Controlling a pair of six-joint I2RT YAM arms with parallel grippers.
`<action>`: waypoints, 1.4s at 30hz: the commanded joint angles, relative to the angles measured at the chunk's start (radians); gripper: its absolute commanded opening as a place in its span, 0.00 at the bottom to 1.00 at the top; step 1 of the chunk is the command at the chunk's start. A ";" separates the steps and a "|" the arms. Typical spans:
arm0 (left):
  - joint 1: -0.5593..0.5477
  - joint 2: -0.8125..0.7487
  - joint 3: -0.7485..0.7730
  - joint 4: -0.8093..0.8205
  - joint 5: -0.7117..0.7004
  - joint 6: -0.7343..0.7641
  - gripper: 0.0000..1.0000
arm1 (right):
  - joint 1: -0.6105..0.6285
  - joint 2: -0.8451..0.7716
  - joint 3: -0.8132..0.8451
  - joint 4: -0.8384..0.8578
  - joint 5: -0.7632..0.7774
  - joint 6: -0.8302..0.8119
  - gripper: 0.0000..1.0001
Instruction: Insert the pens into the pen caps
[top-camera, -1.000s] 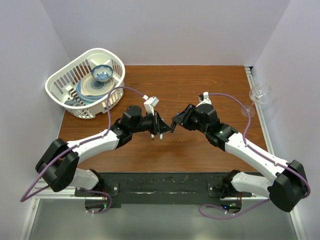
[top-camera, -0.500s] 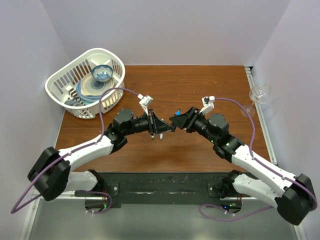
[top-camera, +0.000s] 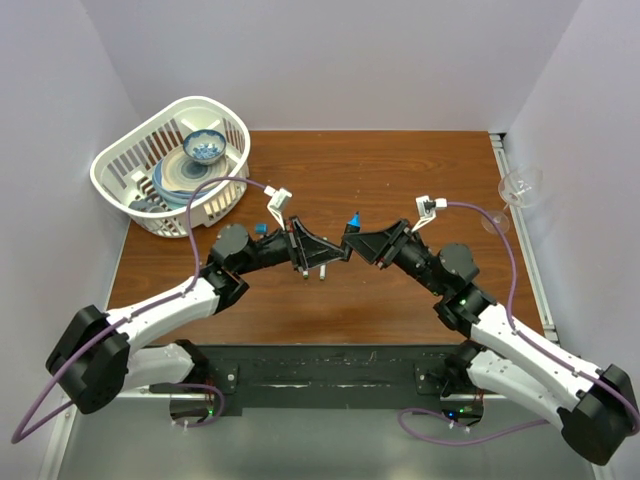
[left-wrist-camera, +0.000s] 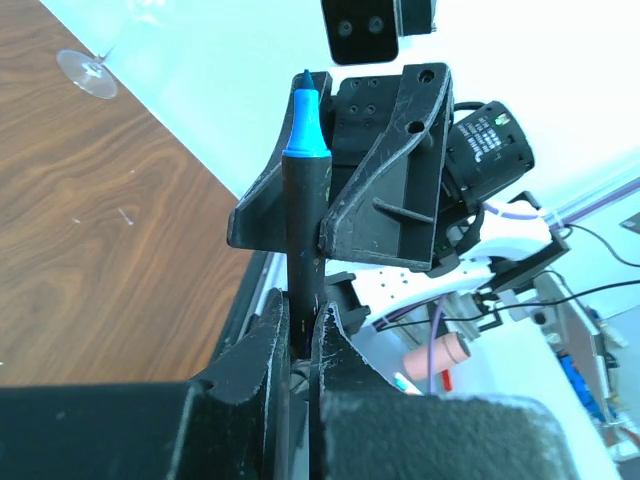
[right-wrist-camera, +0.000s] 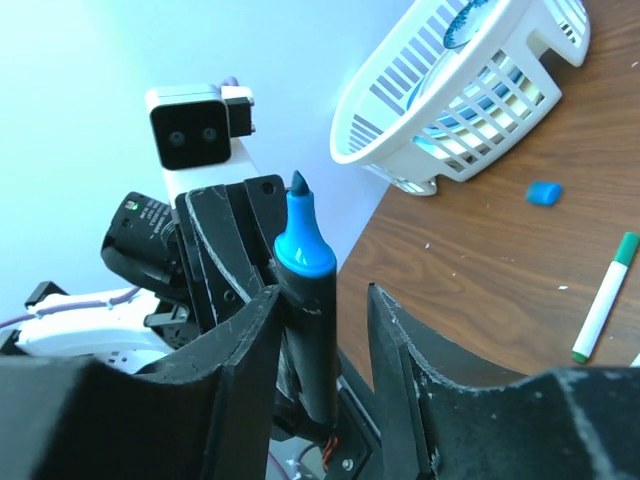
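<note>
A dark-bodied pen with a bare blue tip (left-wrist-camera: 303, 190) stands upright between the two grippers; it also shows in the right wrist view (right-wrist-camera: 308, 290) and in the top view (top-camera: 353, 220). My left gripper (left-wrist-camera: 300, 305) is shut on its lower barrel, in the top view (top-camera: 333, 253). My right gripper (right-wrist-camera: 320, 295) is open around the upper barrel, and the pen leans on its left finger (right-wrist-camera: 250, 330); in the top view it faces the left gripper (top-camera: 340, 251). A blue pen cap (right-wrist-camera: 543, 192) lies on the table (top-camera: 259, 228). A white pen with a green end (right-wrist-camera: 600, 300) lies nearby.
A white basket (top-camera: 232, 130) with a bowl and plates stands at the back left, also in the right wrist view (right-wrist-camera: 400, 120). A wine glass (top-camera: 520, 188) stands at the right edge, seen too in the left wrist view (left-wrist-camera: 88, 72). Small white pen ends (top-camera: 322, 272) show under the left gripper.
Both wrists have turned and the arms have risen. The pen's blue tip now shows pointing up between the grippers. The blue cap by the left arm has come into view.
</note>
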 joint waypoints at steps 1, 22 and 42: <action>0.006 -0.021 -0.009 0.140 -0.006 -0.070 0.00 | -0.005 -0.033 -0.014 0.039 -0.022 -0.003 0.42; 0.008 -0.087 -0.001 -0.134 -0.106 0.025 0.57 | -0.005 0.019 0.037 0.000 -0.055 -0.011 0.00; 0.198 0.318 0.530 -1.082 -0.932 0.722 0.61 | -0.005 -0.211 0.152 -0.477 0.169 -0.212 0.00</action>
